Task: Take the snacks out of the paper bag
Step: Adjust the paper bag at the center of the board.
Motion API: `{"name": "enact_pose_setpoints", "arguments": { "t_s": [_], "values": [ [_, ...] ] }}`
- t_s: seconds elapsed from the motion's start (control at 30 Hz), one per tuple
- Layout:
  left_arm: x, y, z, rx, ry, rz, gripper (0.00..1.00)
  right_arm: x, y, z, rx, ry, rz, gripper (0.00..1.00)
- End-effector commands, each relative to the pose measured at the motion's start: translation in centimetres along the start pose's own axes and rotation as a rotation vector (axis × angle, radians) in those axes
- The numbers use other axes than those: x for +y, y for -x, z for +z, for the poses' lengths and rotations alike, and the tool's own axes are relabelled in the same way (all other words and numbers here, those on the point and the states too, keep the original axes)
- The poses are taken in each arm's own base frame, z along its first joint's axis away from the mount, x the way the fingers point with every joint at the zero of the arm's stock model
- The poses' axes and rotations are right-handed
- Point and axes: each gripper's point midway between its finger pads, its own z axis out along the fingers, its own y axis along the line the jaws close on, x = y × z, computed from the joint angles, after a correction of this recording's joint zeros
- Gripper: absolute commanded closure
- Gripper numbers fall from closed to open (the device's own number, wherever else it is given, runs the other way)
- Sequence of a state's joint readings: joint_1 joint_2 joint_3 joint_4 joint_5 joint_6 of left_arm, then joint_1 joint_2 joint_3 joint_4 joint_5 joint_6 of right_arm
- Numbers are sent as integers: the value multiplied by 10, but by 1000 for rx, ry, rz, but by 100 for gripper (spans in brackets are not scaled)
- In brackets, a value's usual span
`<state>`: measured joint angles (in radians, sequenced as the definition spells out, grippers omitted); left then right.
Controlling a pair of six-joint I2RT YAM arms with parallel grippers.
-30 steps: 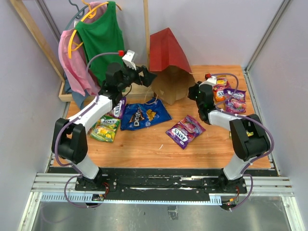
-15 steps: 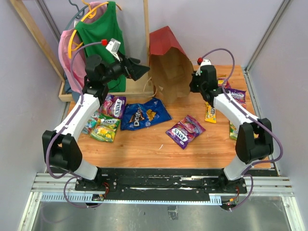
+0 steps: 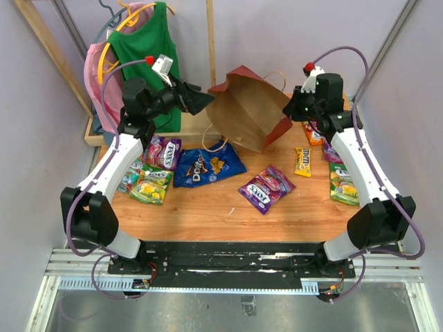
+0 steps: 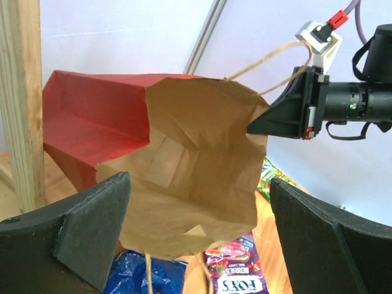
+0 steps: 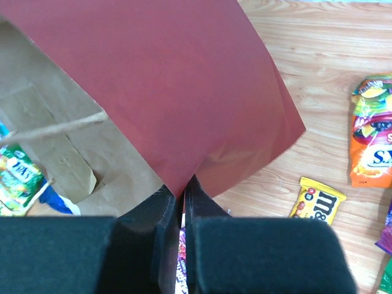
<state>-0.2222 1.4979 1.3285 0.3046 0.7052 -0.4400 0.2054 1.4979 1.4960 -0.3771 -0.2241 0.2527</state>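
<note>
**Paper bag held tipped over the table, snacks spread out in front**

Nearest the arm bases, a purple candy bag [image 3: 266, 187] lies flat on the wooden table [image 3: 228, 218]. A green-yellow packet [image 3: 149, 185] lies off to its left and a green packet [image 3: 344, 183] near the right edge. Just behind these are a blue chip bag [image 3: 206, 166], a second purple packet [image 3: 165, 152] to its left, and a yellow packet [image 3: 302, 160] to the right. An orange packet [image 5: 370, 153] lies farther back on the right.

Behind the snacks, the paper bag [image 3: 246, 114] is tilted, with its red outside toward the rear. Its brown inside and open mouth are turned to the left. The right gripper [image 3: 289, 111] has its jaws pressed together on the bag's right edge, and its wrist view shows the red paper pinched between the fingers [image 5: 160, 220]. One cord handle [image 3: 216, 144] dangles from the mouth toward the chip bag. Whether the bag's lowest corner touches the table cannot be told. The left gripper [image 3: 204, 104] hovers close to the bag's mouth, jaws wide apart, gripping nothing.

At the back left, a green top [image 3: 145, 52] and a pink top [image 3: 104, 76] hang on a wooden rack [image 3: 210, 41].
</note>
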Motion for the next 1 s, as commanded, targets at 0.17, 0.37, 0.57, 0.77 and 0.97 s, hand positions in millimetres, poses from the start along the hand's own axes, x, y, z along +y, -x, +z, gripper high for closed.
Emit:
{"name": "enact_pose_setpoints", "arguments": {
  "t_s": [0.17,0.37,0.57,0.77,0.97],
  "values": [
    [-2,12,6,-18,-32,-7,0,11,2,-10,138,144,9,90],
    [1,10,8,-13,-28,-19,0,11,-5,-7,168,169,16,90],
    [0,11,11,-18,-39,-42,0,25,11,-31,122,212,3,90],
    [-2,14,13,-26,-57,-57,0,28,27,-58,55,197,-17,90],
    [-2,13,16,-28,-71,-74,0,17,34,-53,31,212,9,90]
  ]
}}
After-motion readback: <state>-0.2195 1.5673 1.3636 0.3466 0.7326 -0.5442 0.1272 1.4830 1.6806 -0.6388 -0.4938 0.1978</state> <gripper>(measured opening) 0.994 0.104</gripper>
